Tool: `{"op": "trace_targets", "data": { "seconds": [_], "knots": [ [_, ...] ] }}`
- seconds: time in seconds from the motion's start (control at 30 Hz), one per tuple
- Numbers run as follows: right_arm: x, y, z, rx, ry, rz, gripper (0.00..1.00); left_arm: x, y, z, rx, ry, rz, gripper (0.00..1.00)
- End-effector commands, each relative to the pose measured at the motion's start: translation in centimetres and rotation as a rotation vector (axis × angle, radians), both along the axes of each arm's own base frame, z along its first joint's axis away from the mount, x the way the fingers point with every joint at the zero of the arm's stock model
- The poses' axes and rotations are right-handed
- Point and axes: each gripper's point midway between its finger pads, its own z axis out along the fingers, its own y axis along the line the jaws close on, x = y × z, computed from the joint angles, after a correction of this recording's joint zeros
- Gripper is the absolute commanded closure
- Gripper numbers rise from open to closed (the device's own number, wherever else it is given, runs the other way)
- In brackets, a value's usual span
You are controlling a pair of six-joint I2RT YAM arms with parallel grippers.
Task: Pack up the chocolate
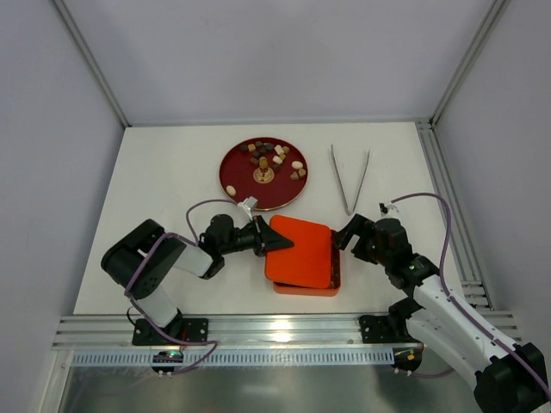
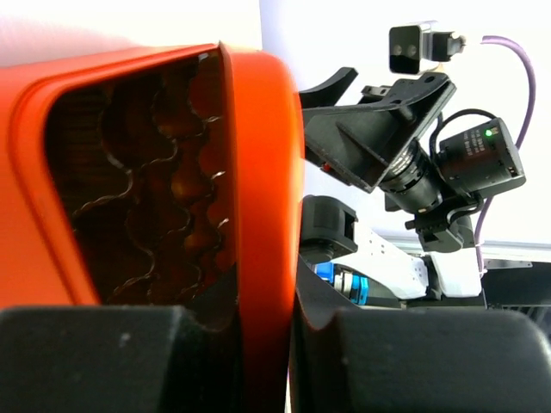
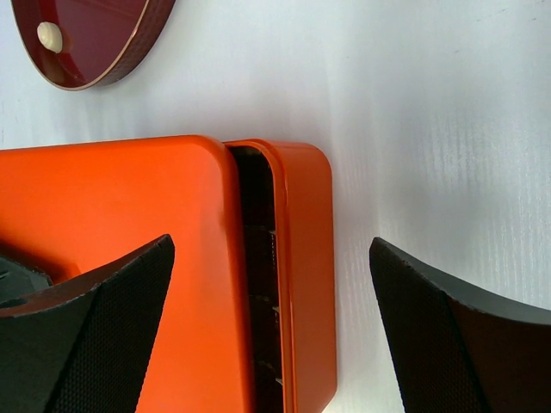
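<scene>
Clenched on the lid at its nine o'clock edge, the left claw grasps it. The lid sits skewed over the box, so a strip of grid shows. The right claw is released, jaws wide, astride the box's three o'clock wall with no contact that I can see. Chocolate lies on the plate, at eleven o'clock from the box on the counter. Tweezers lie at one o'clock. The step looks like uncovering the box. To do it well, I judge: pinch the box wall with the right claw first. Then raise the lid straight up before swinging it toward nine o'clock, away from plate and tweezers.
</scene>
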Motion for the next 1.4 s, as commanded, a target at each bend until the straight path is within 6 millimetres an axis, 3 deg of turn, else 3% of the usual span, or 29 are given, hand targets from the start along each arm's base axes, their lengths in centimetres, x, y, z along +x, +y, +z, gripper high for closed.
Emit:
{"op": "trace_targets", "data": {
  "seconds": [0.0,0.33,1.0,1.37],
  "knots": [
    [0.8,0.0,0.4,0.004,-0.038,-0.028,0.06,-0.5,0.1,0.4,-0.026,-0.032,-0.018,0.82],
    [0.7,0.2,-0.1,0.001,-0.028,-0.026,0.08,-0.8,1.0,-1.0,0.008,0.012,-0.003,0.60],
    [0.5,1.1,-0.7,-0.007,-0.018,-0.007,0.11,-1.6,1.7,-3.5,0.234,0.075,-0.075,0.49],
    [0.3,1.2,-1.4,-0.012,-0.009,-0.006,0.11,-2.0,2.4,-3.4,0.319,0.069,-0.109,0.41]
  ]
}}
